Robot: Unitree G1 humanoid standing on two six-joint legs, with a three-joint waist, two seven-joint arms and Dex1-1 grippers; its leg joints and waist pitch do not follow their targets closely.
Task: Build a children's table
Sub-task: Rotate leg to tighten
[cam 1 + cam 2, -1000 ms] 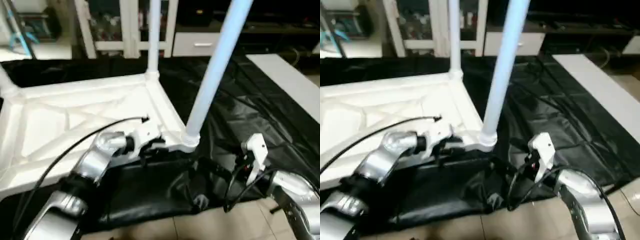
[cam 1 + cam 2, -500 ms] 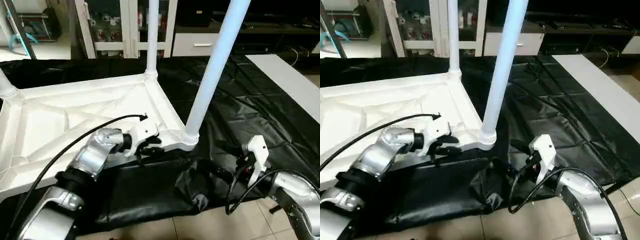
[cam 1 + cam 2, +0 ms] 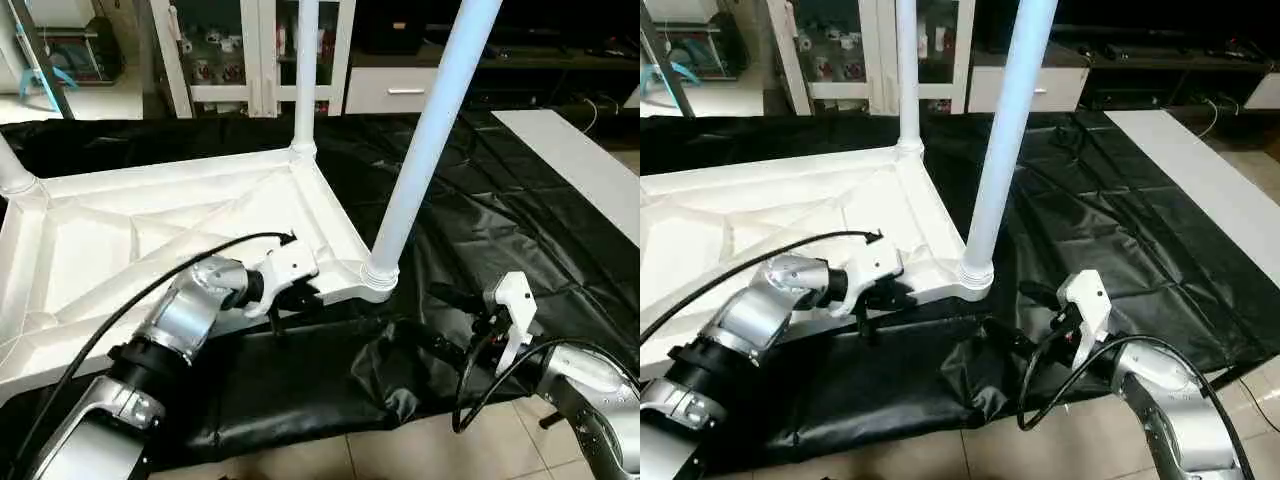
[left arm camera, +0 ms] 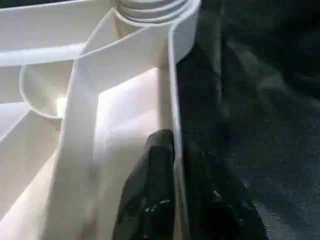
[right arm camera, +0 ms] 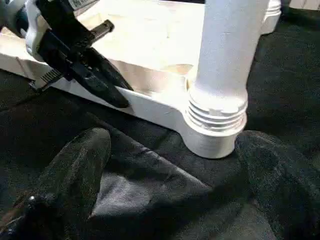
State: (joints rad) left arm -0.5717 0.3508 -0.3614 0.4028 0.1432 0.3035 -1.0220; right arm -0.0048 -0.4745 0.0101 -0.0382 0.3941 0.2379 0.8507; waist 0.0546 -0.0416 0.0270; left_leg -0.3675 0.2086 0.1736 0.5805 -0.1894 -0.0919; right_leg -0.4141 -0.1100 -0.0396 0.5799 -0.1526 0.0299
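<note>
A: So, where's the children's table [image 3: 150, 235] rn?

B: Upside down on the black-cloth table [image 3: 520, 220], ribbed underside up. Near corner leg [image 3: 425, 140] is screwed into its socket & stands up, tilted a bit. Another leg [image 3: 305, 70] rises at the far corner, and a third leg stub [image 3: 12, 170] shows at the far left corner.

A: Left pincer [image 3: 290, 297]?

B: At the near rim, just left of the near corner leg. Wrist view: one black finger [image 4: 150, 200] sits inside the rim wall, the other outside, so it's clamped on the rim.

A: Right pincer [image 3: 1045, 300]?

B: Low over the black cloth, near the front edge, just right of the near corner leg, not touching it. Its wrist view has the 2 fingers [image 5: 75, 170] wide apart w/ the leg's ribbed base between them further off. Holding nothing.

A: Anything else?

B: White cabinets [image 3: 260, 60] behind, tiled floor [image 3: 420, 450] below the cloth edge.
</note>
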